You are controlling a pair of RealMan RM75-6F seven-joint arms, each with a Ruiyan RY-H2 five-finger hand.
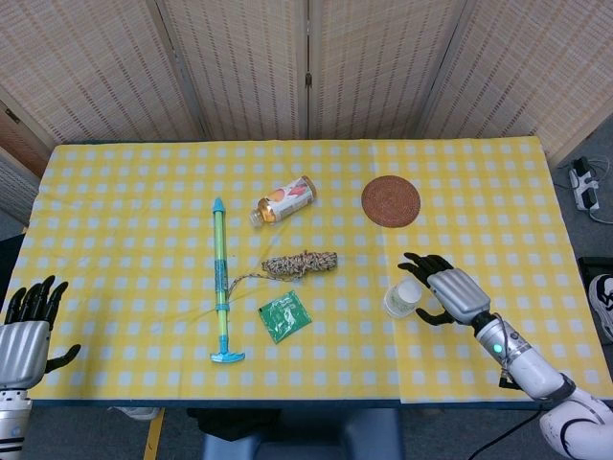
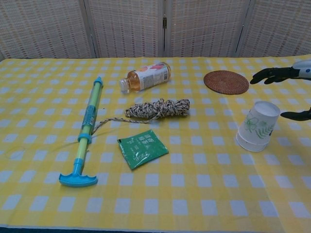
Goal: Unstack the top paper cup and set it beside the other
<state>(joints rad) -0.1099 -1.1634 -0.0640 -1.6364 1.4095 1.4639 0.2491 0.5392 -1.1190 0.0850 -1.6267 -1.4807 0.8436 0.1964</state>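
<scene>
We had the cups (image 1: 403, 298) sitting upside down, nested as one stack, right of centre in the head view, on the yellow checked surface (image 1: 115, 192). Our right hand (image 1: 442, 288) was just beside them on the right with fingers spread, holding nothing; in the chest view its fingers (image 2: 270, 74) hung above and to the right of the stack, thumb lower down at the right edge, not touching the paper as far as we could tell. Our left hand (image 1: 27, 324) sat off the lower left corner, fingers apart, empty. Further left lay a green packet (image 1: 284, 316), a rope bundle (image 1: 300, 263), a toy pump (image 1: 221, 280), a bottle (image 1: 283, 199) on its side, and a round coaster (image 1: 391, 201) above the cups.
</scene>
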